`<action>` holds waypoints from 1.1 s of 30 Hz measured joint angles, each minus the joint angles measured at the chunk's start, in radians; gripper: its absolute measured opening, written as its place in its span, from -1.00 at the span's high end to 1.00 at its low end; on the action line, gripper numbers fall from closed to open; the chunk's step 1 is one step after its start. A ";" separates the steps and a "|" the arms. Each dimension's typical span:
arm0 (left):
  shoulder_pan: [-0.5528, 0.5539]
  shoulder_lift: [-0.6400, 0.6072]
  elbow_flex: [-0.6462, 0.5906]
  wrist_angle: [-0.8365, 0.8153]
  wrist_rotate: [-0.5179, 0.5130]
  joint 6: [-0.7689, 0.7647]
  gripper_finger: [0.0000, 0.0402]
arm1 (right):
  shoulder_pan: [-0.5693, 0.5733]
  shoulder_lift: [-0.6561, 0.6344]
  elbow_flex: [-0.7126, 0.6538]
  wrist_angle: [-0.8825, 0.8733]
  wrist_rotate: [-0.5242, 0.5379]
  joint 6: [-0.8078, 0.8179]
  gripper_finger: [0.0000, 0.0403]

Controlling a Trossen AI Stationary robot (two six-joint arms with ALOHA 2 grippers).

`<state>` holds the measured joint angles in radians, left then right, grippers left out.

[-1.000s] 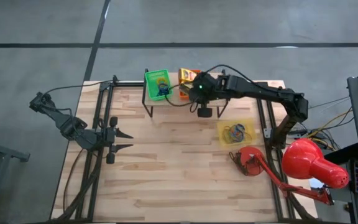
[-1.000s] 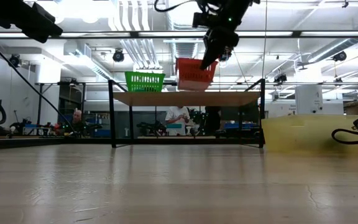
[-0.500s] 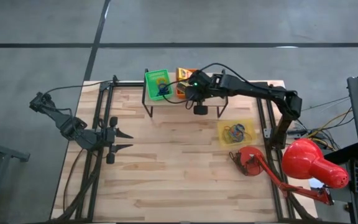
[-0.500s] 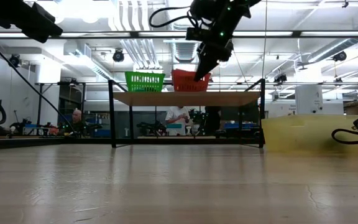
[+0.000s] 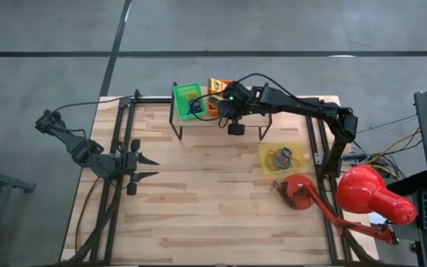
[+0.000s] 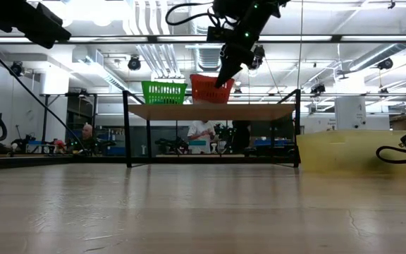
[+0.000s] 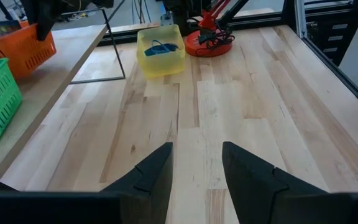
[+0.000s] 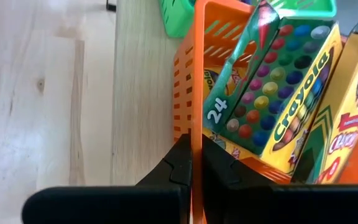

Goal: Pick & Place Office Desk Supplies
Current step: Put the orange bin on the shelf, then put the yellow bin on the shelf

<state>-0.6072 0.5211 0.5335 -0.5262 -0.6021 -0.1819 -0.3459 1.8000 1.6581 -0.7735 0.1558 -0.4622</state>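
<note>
Gripping the rim of the orange tray (image 8: 194, 87), the right gripper (image 8: 194, 165) has its two dark fingers pressed together with only the thin plastic wall between them. In the high view this gripper (image 5: 224, 106) reaches over a small raised shelf (image 5: 254, 119) that stands at the table's far edge, and the orange tray (image 5: 215, 95) sits on that shelf just beside a green tray (image 5: 187, 100). The low view shows the orange tray (image 6: 210, 89) slightly tilted on the shelf top (image 6: 210, 111), with the gripper coming down onto its rim from above.

Inside the orange tray stand Crayola crayon boxes (image 8: 278, 93), green and yellow, leaning against one another; one bears the number 24.

A yellow tray (image 5: 281, 158) lies on the table (image 5: 199, 208) near its right edge, holding a tangle of rubber bands (image 5: 280, 156); the left wrist view shows blue loops (image 7: 158, 48) in it. A red desk lamp (image 5: 362, 196) stands at the near right corner.

The left gripper (image 5: 145, 167) waits near the table's left edge, above bare wood, its fingers (image 7: 154, 177) parted and holding nothing.
</note>
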 joint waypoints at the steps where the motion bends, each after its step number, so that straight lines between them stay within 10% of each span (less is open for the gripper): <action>1: 0.000 0.000 0.000 0.000 0.000 0.000 0.30 | 0.001 0.000 0.004 0.001 0.000 0.001 0.96; 21: 0.000 0.000 0.000 0.000 0.000 0.000 0.30 | 0.001 0.033 0.006 -0.004 -0.007 0.031 0.93; 33: 0.000 0.000 0.000 0.000 0.000 0.000 0.30 | 0.015 0.021 0.006 0.030 -0.009 0.033 0.39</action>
<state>-0.6074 0.5213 0.5335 -0.5259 -0.6020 -0.1819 -0.3309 1.8207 1.6646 -0.7433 0.1468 -0.4297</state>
